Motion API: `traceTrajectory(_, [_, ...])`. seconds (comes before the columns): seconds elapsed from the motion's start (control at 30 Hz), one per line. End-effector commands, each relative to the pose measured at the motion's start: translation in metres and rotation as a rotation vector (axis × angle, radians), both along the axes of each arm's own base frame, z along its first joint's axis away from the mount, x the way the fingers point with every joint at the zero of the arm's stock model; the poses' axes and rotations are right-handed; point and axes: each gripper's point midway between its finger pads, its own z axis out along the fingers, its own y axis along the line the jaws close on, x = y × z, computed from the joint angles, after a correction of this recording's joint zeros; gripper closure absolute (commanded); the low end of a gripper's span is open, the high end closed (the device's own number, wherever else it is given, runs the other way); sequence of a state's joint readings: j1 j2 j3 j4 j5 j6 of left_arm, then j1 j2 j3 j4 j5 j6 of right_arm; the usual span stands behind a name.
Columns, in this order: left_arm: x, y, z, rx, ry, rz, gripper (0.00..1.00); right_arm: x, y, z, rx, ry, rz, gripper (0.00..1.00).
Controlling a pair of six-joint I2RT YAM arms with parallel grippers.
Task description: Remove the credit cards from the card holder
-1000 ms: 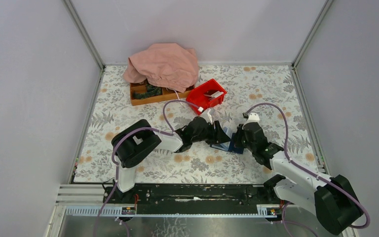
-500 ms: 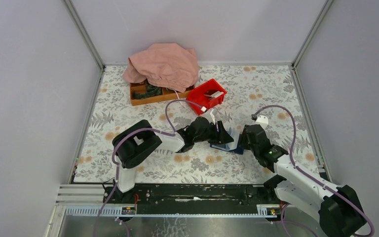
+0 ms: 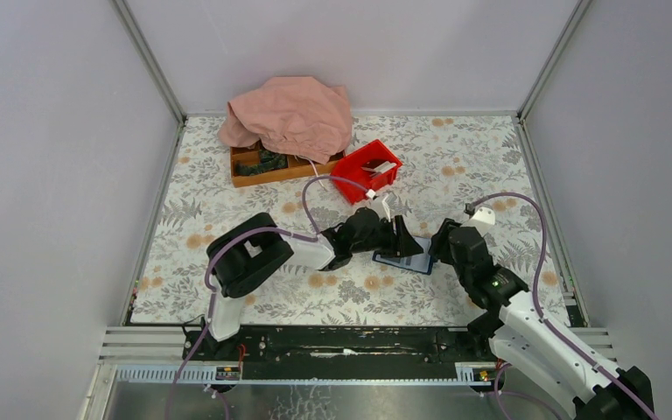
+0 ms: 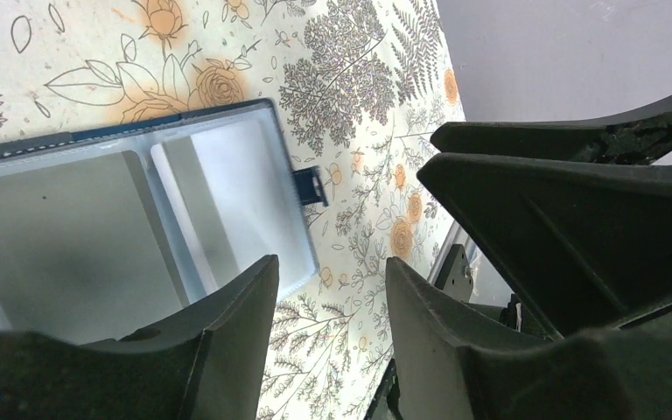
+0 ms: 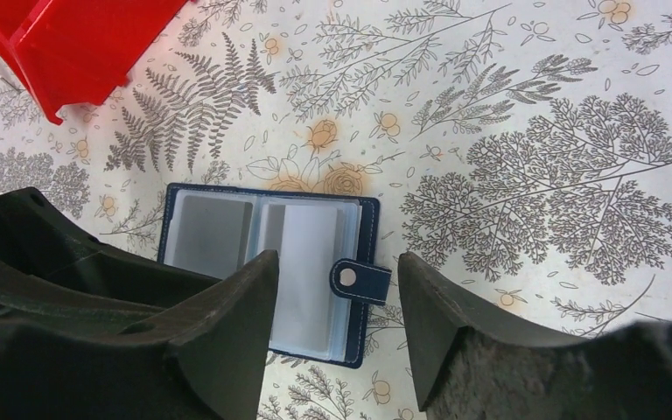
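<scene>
The card holder (image 3: 400, 261) lies open and flat on the floral table, dark blue with a snap tab (image 5: 360, 281) on its right edge. Grey credit cards (image 5: 210, 233) show through its clear sleeves, also in the left wrist view (image 4: 52, 236). My left gripper (image 3: 409, 246) hovers low over the holder's left half, open, with only table pattern between its fingers (image 4: 328, 297). One left finger (image 4: 227, 324) overlaps the holder's edge; contact is unclear. My right gripper (image 3: 443, 248) stands open above the holder's right edge (image 5: 337, 289), holding nothing.
A red bin (image 3: 367, 166) sits just behind the left gripper, its corner at the top left of the right wrist view (image 5: 70, 44). Further back a wooden tray (image 3: 267, 166) lies partly under a pink cloth (image 3: 289, 114). Walls enclose the table.
My right gripper has opened from shut and drawn back to the right, off the card holder. The left gripper has shifted slightly right over the holder, still open.
</scene>
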State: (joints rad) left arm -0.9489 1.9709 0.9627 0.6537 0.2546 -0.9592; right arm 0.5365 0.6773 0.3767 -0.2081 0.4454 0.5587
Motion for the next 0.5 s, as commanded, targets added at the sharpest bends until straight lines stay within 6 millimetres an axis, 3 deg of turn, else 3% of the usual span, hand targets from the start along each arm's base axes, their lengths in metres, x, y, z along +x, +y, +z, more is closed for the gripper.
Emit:
traceTrajectory(0.0, [-0.002,-0.012,0.007,-0.028,-0.018,-0.025,0.44,0.002,-0.009,0.008,-0.005,-0.028,-0.055,0.40])
traceTrajectory(0.23, [-0.003,-0.014,-0.001,-0.021,-0.010,-0.026,0.44,0.002,0.000,0.003,0.018,-0.024,-0.011,0.58])
traceTrajectory(0.47, [0.003,0.000,0.003,0.034,-0.080,0.014,0.44,0.005,0.031,-0.003,0.075,-0.003,0.130,0.97])
